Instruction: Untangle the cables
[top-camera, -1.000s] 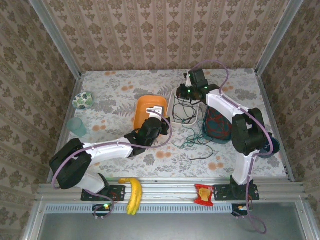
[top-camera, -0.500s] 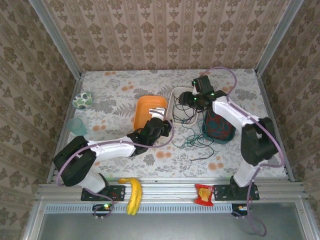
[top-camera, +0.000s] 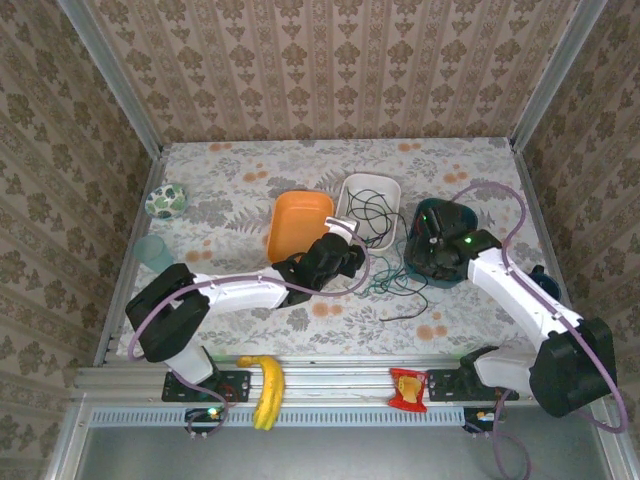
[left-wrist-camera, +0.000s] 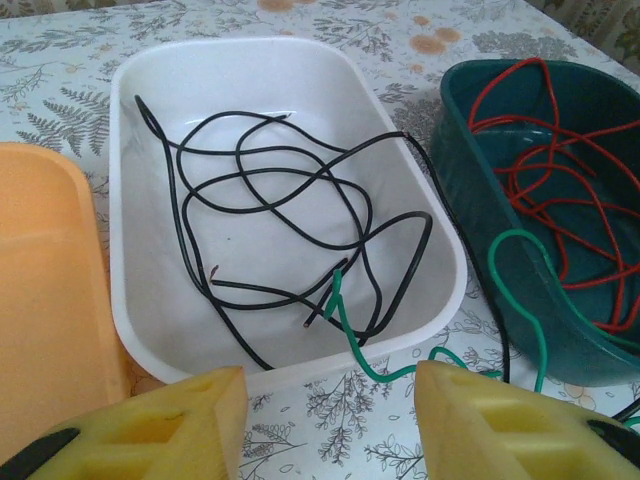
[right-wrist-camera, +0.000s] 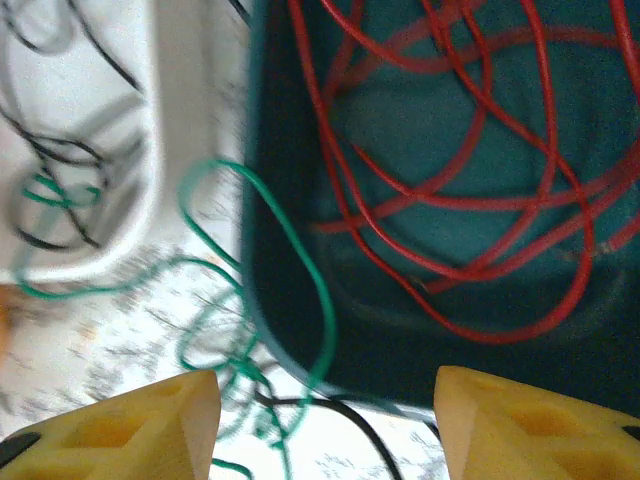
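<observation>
Left wrist view: left gripper (left-wrist-camera: 330, 382) sits half open and empty near the front edge of the white tray (left-wrist-camera: 330, 90), with bare table between. Green cable (left-wrist-camera: 347, 330) hangs over that edge. Black cable (left-wrist-camera: 290, 244) curls inside. Right of the tray, red cable (left-wrist-camera: 540, 180) lies in a teal tub (left-wrist-camera: 478, 230), and the right gripper (right-wrist-camera: 328, 385) is open and empty above it.

Your left arm (top-camera: 235, 293) and right arm (top-camera: 515, 295) show white shells, black joints and a thin purple cable (top-camera: 497, 184) each, with blocky yellow fingers (left-wrist-camera: 150, 425) on the left gripper (left-wrist-camera: 330, 378) and right gripper (right-wrist-camera: 327, 380).
</observation>
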